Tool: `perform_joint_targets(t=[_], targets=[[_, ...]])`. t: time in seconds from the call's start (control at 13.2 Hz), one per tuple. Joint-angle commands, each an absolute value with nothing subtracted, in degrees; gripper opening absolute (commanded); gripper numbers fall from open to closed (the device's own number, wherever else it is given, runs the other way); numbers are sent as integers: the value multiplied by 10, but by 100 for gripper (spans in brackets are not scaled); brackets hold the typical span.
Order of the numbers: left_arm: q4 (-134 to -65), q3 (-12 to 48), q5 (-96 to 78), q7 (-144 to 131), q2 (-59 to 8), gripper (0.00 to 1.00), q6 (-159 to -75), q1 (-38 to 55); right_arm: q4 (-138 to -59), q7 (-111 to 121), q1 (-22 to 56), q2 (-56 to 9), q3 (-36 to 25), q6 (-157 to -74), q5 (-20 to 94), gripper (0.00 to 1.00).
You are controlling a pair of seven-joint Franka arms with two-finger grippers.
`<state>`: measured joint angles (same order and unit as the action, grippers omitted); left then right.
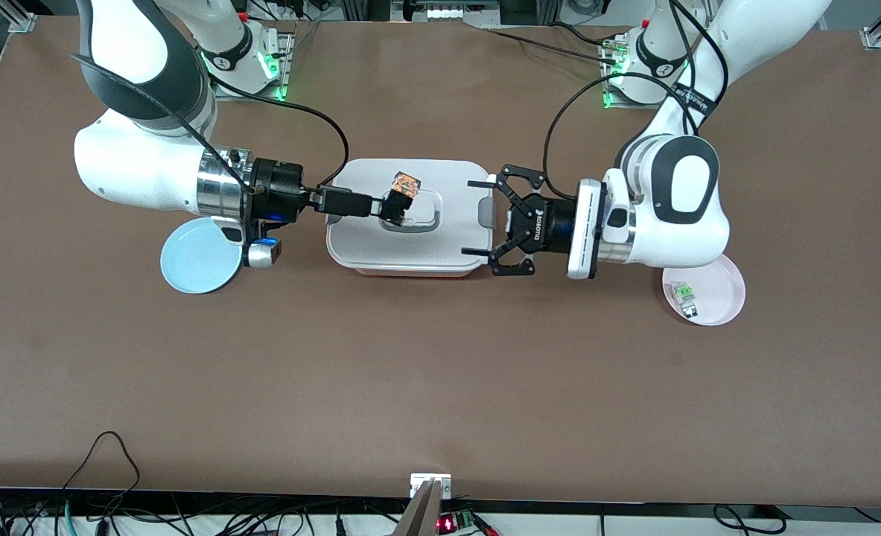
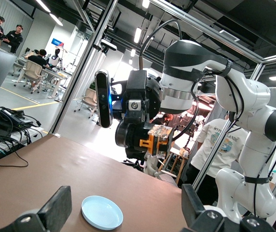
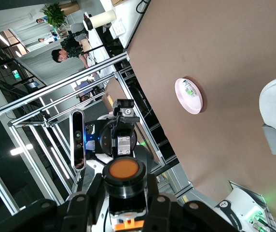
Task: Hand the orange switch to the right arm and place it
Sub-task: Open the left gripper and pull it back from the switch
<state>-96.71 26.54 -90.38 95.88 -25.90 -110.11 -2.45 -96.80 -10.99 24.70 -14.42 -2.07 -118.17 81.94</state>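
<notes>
Low toward the frame's right edge, a pink plate (image 1: pixel 723 298) on the tabletop (image 1: pixel 440 387) carries a small clear-and-green switch (image 1: pixel 684 295); a blue plate (image 1: pixel 198 259) lies toward the frame's left. At frame center, over the white lidded box (image 1: pixel 410 223), the right claw (image 1: pixel 392 207) is clamped on the orange switch (image 1: pixel 404 183), holding it above the lid's handle. The left claw (image 1: pixel 479 219) hangs spread wide at the box's end, gripping nothing.

White "ROBOTIQ" lettering stands on the left hand (image 1: pixel 494 221).
</notes>
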Motion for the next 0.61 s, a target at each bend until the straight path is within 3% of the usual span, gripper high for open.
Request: perform_joint_targets(t=[0.0,0.53], targets=[[-976,265,-862,916,-245,100,-1077,-41,-977,-105,246,-132,-22,-1175,808,24],[-962,265,-677,773,-251,100,-1048,-57,-987,-104,241,-124,-22,-1175,696,24]])
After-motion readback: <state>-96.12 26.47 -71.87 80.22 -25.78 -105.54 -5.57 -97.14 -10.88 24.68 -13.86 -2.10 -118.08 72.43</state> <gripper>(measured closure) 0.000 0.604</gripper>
